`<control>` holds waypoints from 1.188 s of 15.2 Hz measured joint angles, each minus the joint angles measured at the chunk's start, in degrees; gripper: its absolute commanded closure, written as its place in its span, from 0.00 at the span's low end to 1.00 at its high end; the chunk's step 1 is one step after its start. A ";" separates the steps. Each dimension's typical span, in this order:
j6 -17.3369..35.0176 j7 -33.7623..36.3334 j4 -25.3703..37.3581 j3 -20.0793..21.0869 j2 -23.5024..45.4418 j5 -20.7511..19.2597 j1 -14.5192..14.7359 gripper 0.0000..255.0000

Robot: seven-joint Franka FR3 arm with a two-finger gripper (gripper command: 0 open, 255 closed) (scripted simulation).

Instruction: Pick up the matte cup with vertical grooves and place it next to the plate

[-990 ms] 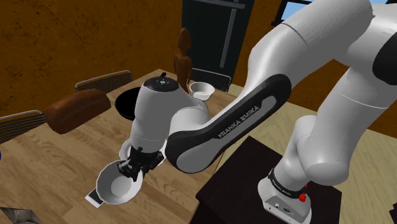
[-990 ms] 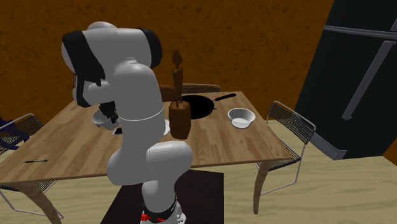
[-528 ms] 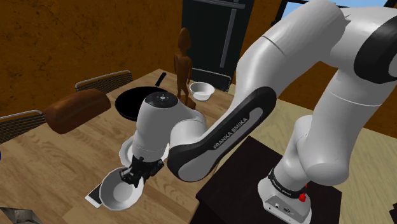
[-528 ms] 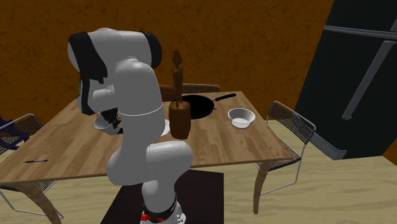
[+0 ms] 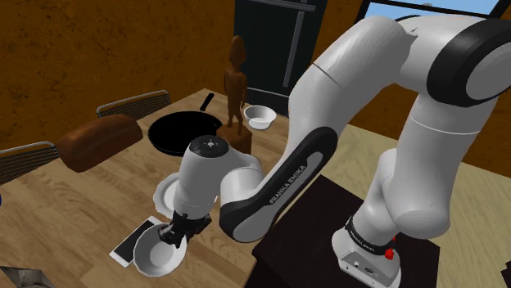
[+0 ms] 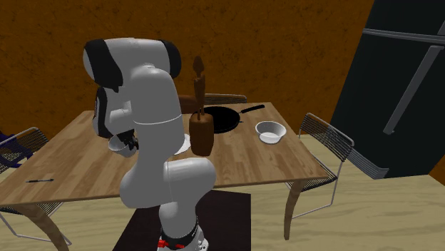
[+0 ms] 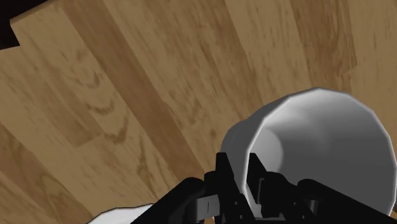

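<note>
Since a second ago, the white cup (image 5: pixel 158 257) has been brought lower and closer to the near edge of the wooden table (image 5: pixel 65 204), with the arm folded down further. Its rim is pinched by the black gripper (image 7: pixel 240 170), one finger being set inside the wall and one outside. The cup is held tilted, partly over a flat white slab (image 5: pixel 128 243); whether it touches the wood cannot be told. The plate (image 5: pixel 165 195) is seen just beyond it, and the black pan (image 5: pixel 182 131) farther off.
</note>
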 measured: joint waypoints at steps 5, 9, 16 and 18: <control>3.69 2.63 -0.07 -2.24 3.80 -3.63 1.71 1.00; 6.08 4.56 0.35 -4.33 6.65 -6.12 3.47 1.00; 6.51 4.77 0.48 -4.73 7.19 -6.52 3.72 0.00; 6.52 4.77 0.49 -4.73 7.18 -6.52 3.73 0.00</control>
